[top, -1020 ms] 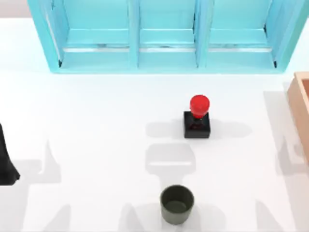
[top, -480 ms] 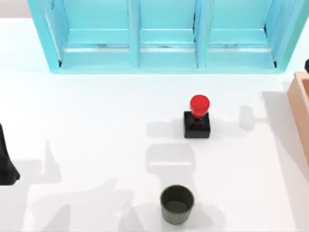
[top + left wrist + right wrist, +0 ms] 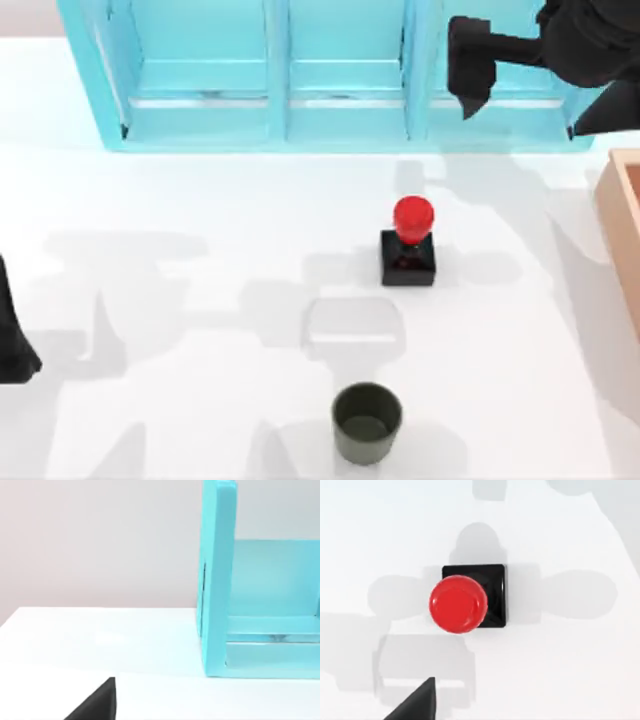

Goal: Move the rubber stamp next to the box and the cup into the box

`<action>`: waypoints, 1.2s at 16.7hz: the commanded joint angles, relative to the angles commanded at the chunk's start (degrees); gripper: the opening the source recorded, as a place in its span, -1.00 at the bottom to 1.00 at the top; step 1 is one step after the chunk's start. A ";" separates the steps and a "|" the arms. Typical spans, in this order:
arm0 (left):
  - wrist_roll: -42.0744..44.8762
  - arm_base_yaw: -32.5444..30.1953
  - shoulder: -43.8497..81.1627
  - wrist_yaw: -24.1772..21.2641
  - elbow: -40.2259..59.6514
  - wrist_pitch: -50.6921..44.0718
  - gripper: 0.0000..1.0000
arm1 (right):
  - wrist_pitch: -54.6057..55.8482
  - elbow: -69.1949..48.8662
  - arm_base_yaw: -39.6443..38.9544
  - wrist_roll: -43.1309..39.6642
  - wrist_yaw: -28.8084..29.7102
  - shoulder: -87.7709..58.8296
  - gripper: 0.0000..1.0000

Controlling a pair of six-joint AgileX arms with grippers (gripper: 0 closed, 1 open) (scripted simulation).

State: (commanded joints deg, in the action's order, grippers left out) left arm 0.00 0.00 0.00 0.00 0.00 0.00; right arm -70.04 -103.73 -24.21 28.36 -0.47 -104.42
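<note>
Whereas a second ago absent, the right claw (image 3: 470, 75) is now raised above the untouched red-knobbed black rubber stamp (image 3: 409, 246), finger spread indiscernible.

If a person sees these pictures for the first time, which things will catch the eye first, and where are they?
The rubber stamp with its glossy red knob stands upright near the table's middle. The big turquoise cabinet spans the far edge, and the dark right gripper hangs in front of it, at the top view's upper right. The cup sits at the near edge, and the box at the right edge.
</note>
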 joint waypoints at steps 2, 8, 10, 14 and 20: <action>0.00 0.00 0.00 0.00 0.00 0.00 1.00 | -5.30 -9.01 -2.10 1.51 0.18 -9.71 1.00; 0.00 0.00 0.00 0.00 0.00 0.00 1.00 | -15.62 -27.18 -6.38 3.83 0.67 -29.53 1.00; 0.00 0.00 0.00 0.00 0.00 0.00 1.00 | -16.74 -29.28 -6.88 4.00 0.74 -31.72 1.00; 0.00 0.00 0.00 0.00 0.00 0.00 1.00 | -16.83 -29.44 -6.92 4.01 0.75 -31.89 1.00; 0.00 0.00 0.00 0.00 0.00 0.00 1.00 | -10.91 -23.19 -6.79 3.89 0.74 -31.56 1.00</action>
State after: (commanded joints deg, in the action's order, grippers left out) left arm 0.00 0.00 0.00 0.00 0.00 0.00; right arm -80.95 -126.92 -31.01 32.25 0.27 -135.98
